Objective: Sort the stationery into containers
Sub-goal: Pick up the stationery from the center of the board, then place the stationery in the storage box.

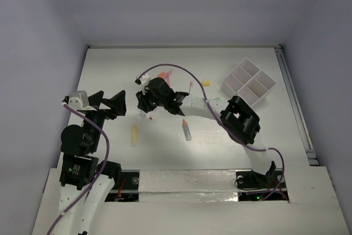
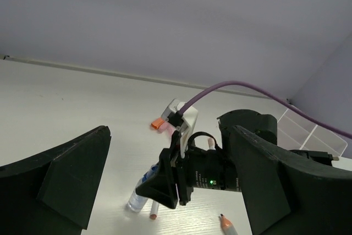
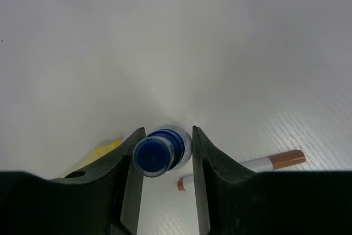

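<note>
Blue-capped bottle: upright on the table, left of centre, well apart from the white organiser tray at the far right. Viewed from straight above in the right wrist view, cap towards the lens, clear shoulder just visible round it. Flanked by the right gripper, fingers apparently pressed against both sides of that shoulder. Clasped on the bottle, by the look of it, with the base seemingly not yet off the surface.

Probably the pick-up step, with the sorting hardly begun. Worth doing as follows:

- Finish the squeeze before any lift. Round, smooth plastic between flat pads, so likely to twist or pop out if pinched off-centre. Looks fairly well centred at present.
- Lift straight up first. Thin pen just beside the base on one side and yellow tube near on the other, both easy to knock with a sideways start.
- Hold it upright through the carry. Gripped near the top, so probably prone to swinging below the fingers.
- Travel right and away towards the tray, high enough to pass over the other thin pen along the way.
- Pick a compartment wide enough for the body, lower until the base sits between the walls, then let go. Thin walls and a light tray, so likely to shift if bumped.

Left gripper: spread wide, holding nothing, above the left side of the table, well apart from the bottle. Best left where it hangs, clear of the carry path.
</note>
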Controlling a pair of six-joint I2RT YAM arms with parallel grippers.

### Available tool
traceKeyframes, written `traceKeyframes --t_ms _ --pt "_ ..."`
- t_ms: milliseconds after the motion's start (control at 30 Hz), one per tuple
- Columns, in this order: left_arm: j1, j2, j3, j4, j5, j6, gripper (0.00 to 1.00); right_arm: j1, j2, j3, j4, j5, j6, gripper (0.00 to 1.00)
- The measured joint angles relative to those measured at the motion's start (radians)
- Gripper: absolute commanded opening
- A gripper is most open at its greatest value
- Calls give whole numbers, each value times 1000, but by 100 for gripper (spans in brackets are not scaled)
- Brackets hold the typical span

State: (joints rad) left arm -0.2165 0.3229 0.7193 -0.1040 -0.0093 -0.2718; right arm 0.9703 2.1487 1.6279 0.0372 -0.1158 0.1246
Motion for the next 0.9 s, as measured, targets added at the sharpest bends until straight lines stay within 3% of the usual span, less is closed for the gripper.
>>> traceKeyframes --t_ms 267,467,633,900 --pt "0 -6 -5 0 0 0 90 -80 -186 -11 2 96 8 3" --pt "-26 -18 -6 0 0 0 90 -363 -443 -107 32 202 44 1" --pt "-55 -21 -6 0 0 0 90 -607 -555 -218 18 343 84 1" --pt "-103 -18 -6 0 1 0 90 -771 -564 -248 -106 438 120 0"
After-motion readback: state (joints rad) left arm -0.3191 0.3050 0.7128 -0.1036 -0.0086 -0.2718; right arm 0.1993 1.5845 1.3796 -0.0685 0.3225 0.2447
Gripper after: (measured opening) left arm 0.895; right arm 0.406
